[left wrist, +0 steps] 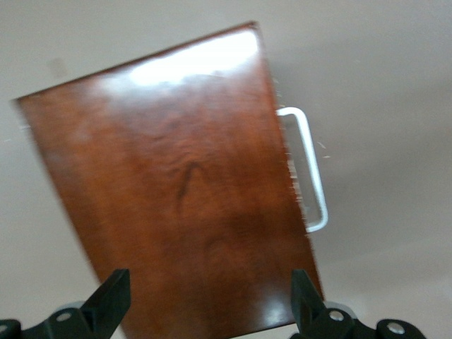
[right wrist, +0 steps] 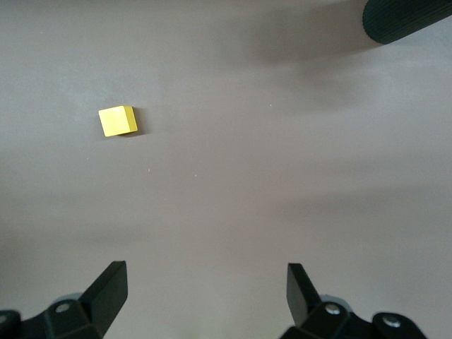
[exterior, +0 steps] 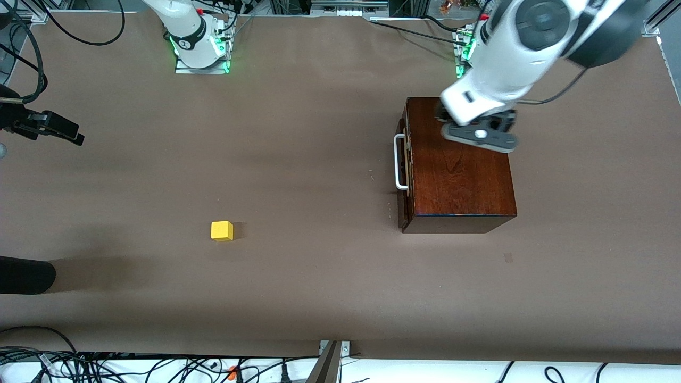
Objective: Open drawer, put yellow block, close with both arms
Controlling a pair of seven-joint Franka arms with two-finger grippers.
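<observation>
The dark reddish-brown wooden box (exterior: 463,175) stands toward the left arm's end of the table. Its drawer is shut, and the white handle (exterior: 400,162) faces the right arm's end. My left gripper (exterior: 479,133) hovers over the box top, open and empty. In the left wrist view the open left gripper (left wrist: 210,279) is above the glossy box top (left wrist: 176,198), with the handle (left wrist: 311,169) beside it. The yellow block (exterior: 222,230) lies on the bare table, nearer the front camera than the box. My right gripper (right wrist: 206,272) is open and empty above bare table, apart from the block (right wrist: 116,121).
A black rounded object (exterior: 24,275) pokes in at the right arm's end, near the front; it also shows in the right wrist view (right wrist: 406,18). A black device with cables (exterior: 48,127) hangs at that same end. Cables lie along the table's front edge.
</observation>
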